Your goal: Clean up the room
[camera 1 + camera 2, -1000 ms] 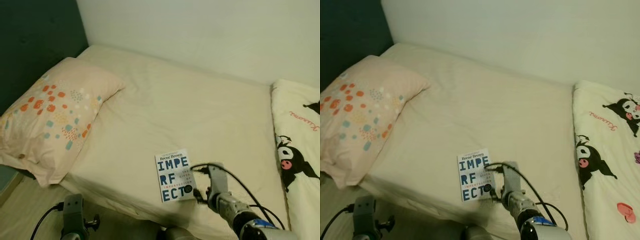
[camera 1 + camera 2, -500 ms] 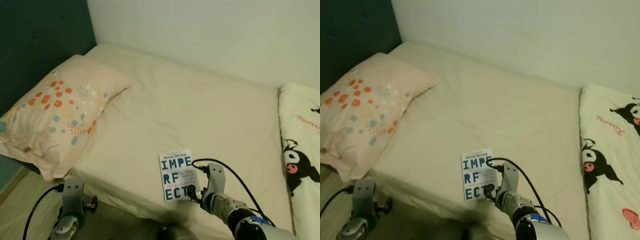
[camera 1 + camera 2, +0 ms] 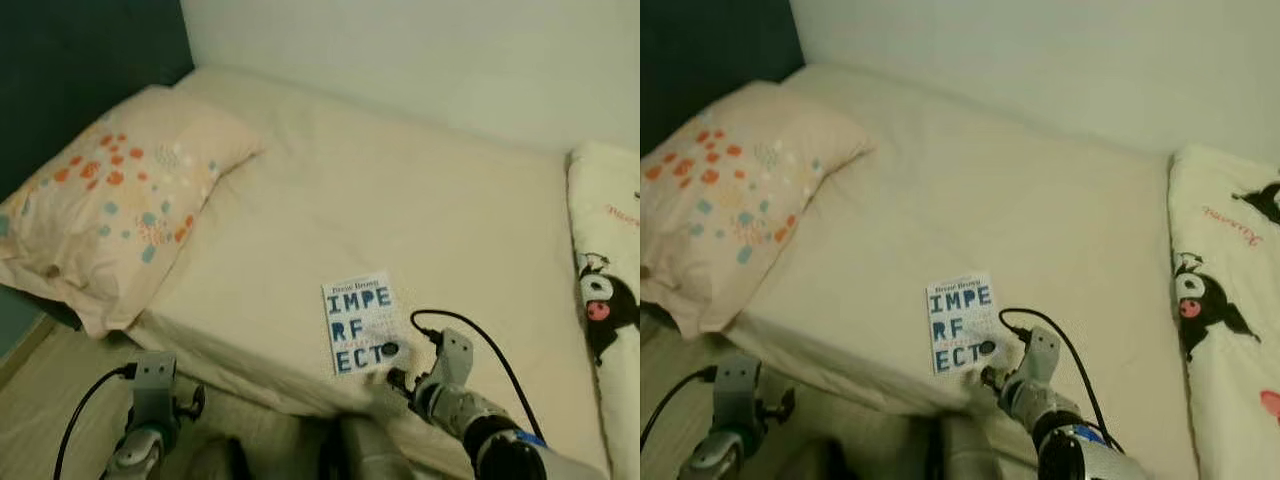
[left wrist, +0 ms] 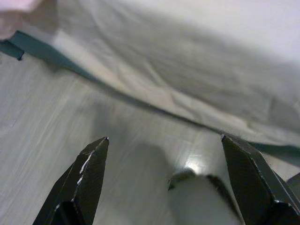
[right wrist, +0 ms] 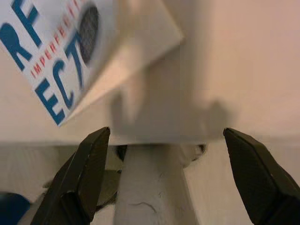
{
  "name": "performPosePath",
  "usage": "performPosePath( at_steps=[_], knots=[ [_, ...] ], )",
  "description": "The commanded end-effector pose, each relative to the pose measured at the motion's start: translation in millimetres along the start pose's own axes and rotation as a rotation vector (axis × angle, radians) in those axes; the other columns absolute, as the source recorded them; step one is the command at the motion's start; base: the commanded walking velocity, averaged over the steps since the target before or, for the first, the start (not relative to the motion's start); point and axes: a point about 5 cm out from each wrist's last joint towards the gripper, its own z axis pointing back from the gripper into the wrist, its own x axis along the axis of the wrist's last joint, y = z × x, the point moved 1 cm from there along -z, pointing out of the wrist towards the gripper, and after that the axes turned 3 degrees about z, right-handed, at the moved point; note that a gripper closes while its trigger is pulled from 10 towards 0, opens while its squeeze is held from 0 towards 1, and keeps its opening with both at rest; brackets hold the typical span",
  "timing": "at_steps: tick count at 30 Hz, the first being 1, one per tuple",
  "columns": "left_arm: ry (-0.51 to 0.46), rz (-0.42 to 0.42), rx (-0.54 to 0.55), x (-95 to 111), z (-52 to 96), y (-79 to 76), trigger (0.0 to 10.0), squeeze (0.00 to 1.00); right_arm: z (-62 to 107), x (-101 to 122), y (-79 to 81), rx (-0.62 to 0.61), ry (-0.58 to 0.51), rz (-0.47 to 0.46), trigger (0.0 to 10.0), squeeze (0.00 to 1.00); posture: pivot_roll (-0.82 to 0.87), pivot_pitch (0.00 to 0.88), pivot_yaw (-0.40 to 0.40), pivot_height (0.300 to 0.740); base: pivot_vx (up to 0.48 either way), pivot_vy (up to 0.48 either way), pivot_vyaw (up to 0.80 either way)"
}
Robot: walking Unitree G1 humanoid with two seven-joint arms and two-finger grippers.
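Note:
A white book [image 3: 360, 322] with big blue letters lies flat on the cream bed [image 3: 400, 200], close to its front edge. My right gripper [image 5: 166, 130] is open at that edge, just off the book's near right corner [image 5: 140, 37], with nothing between its fingers. In the left eye view the right gripper [image 3: 395, 379] sits beside the book's lower right corner. My left gripper [image 4: 165, 138] hangs open, low over the wooden floor [image 4: 56, 117] beside the bed, and its wrist [image 3: 152, 385] appears at the lower left.
A peach pillow [image 3: 110, 190] with orange and blue dots lies at the bed's left end against a dark headboard [image 3: 80, 60]. A white blanket [image 3: 605, 290] with a cartoon print covers the right side. My own leg [image 3: 365, 450] stands against the bed's front.
The camera has tipped down and shifted a little. My right gripper has slid slightly back toward the bed's front edge, still by the book's corner. The book has stayed put.

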Motion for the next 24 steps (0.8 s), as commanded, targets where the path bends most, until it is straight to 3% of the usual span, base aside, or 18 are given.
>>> performPosePath(
  at_steps=[1,9,17,24],
  knots=[
    [0.008,-0.009,-0.002,-5,2.8,2.3,10.0,0.0,0.0,2,2.4,0.042,-0.033,-0.053,10.0,0.0,-0.03,0.084,0.031,0.61,0.0,0.0,0.0],
    [-0.012,-0.058,-0.021,-8,6.7,6.3,10.0,0.0,0.9,10,6.7,0.114,-0.108,-0.075,10.0,0.0,0.01,0.121,0.056,0.61,0.0,0.0,0.0],
    [-0.022,-0.022,0.001,-9,9.0,12.8,10.0,0.0,0.8,14,21.7,0.182,-0.125,-0.034,10.0,0.0,0.0,0.122,0.065,0.61,0.0,0.0,0.0],
    [-0.016,-0.039,-0.045,-9,7.8,5.0,10.0,0.0,1.3,18,26.0,0.205,-0.147,-0.028,10.0,0.0,0.0,0.115,0.062,0.61,0.137,0.0,0.0]
  ],
)
